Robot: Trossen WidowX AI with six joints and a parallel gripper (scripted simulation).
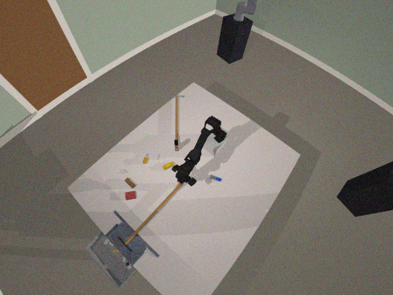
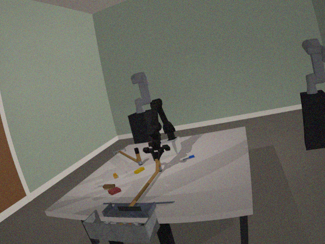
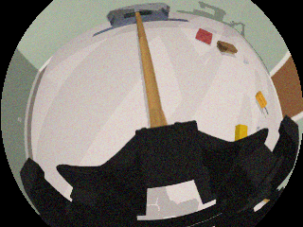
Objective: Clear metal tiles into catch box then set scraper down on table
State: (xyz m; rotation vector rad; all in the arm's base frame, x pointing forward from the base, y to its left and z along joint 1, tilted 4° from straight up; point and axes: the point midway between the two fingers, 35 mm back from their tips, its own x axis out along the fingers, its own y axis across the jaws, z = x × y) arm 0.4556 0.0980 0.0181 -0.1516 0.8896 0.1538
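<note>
Scraper: one, long, wooden handle; near end in the gripper, far end over the plate.
Blade: dark, crosswise, over the plate; contact with it cannot be told.
Gripper: black, closed on the scraper's handle, well apart from the plate.
Plate: blue-grey, at the edge of the table.
Bar: narrow, along the plate's near side, projecting past both its ends.
Box: grey, open-topped, at the plate's far end, beyond the table edge.
Bits: several, small; pale, orange and black in colour; in the box, beyond the plate.
Red block: on the table, apart from the plate.
Brown block: just beside the red one, farther from the plate.
Yellow block: well apart from the plate.
Orange piece: likewise well apart from the plate.
Blue-ended stick: lying well apart from the plate.
Second tool: wooden handle, metal crosspiece; well apart from the plate.
</note>
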